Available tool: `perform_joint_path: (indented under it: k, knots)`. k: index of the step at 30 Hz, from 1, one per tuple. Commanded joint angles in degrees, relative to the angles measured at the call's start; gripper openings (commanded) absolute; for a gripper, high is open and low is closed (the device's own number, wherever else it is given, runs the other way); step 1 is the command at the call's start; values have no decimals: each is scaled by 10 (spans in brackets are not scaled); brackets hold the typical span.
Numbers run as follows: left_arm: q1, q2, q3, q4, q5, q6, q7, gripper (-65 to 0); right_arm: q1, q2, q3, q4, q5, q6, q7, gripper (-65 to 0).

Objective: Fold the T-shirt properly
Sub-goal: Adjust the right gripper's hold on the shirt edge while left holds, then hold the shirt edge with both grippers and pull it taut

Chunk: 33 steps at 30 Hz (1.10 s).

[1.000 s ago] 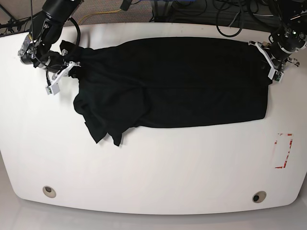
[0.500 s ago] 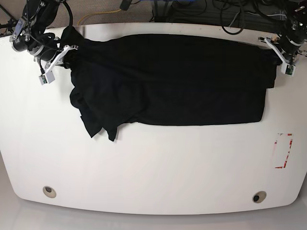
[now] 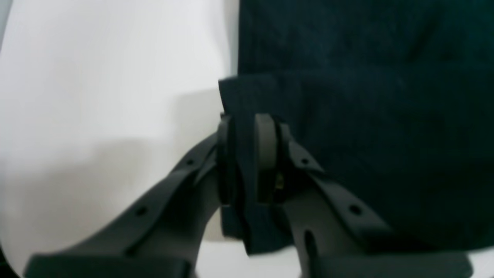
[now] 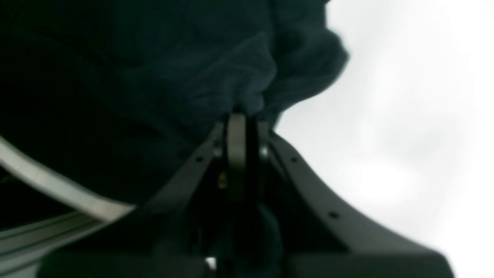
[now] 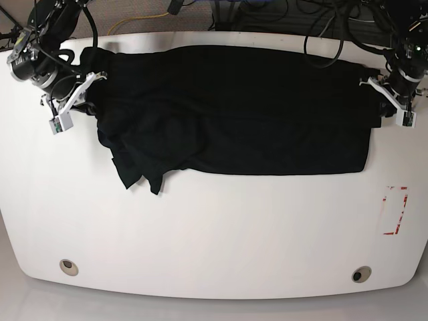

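Observation:
The black T-shirt (image 5: 234, 107) lies spread across the back half of the white table (image 5: 214, 234). Its end on the base view's left is bunched, with crumpled folds hanging toward the front (image 5: 137, 170). My left gripper (image 5: 382, 100) is at the shirt's end on that view's right. In the left wrist view this gripper (image 3: 245, 127) is shut on a folded edge of the T-shirt (image 3: 347, 96). My right gripper (image 5: 90, 87) is at the bunched end. Seen from the right wrist, it (image 4: 237, 117) is shut on gathered T-shirt cloth (image 4: 173, 77).
A red marked rectangle (image 5: 394, 210) sits on the table near the base view's right edge. Two round holes (image 5: 67, 266) (image 5: 361, 274) lie near the front corners. Cables (image 5: 321, 27) run behind the table's back edge.
Both grippers, still holding the shirt's ends, swung toward the table's back and then came slightly forward. The shirt is now stretched wider, with its back edge nearer the far edge.

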Motion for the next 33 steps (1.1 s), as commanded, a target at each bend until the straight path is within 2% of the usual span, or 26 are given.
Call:
perform_joint_path:
  k: [1, 4, 5, 7, 9, 11, 18, 33]
  knots:
    - [-33, -8, 2, 11, 11, 0, -13, -575, 33, 10, 1, 9, 0, -1, 7, -650]
    - [-51, -13, 32, 12, 59, 0, 32, -561, 56, 31, -1, 7, 0, -1, 7, -650]
    - [-54, -13, 34, 12, 66, 0, 47, -537, 58, 36, -5, 6, -1, -1, 7, -650]
    - [-57, -14, 19, 10, 71, 0, 70, -458, 59, 39, -12, 6, -5, -1, 7, -650]
    - [-69, -14, -1, 5, 73, 0, 77, -342, 64, 38, -20, 6, -14, -1, 7, -650]
    - [-75, -10, -7, 0, 73, 0, 78, -262, 64, 36, -32, 6, -23, -1, 7, -650]
    - [-63, 4, 15, -37, 70, 0, 77, -254, 57, 35, -39, 6, -24, -1, 9, -650]
    - [-62, 7, 60, -107, 70, 0, 76, -267, 56, 35, -37, 6, -25, -1, 9, -650]
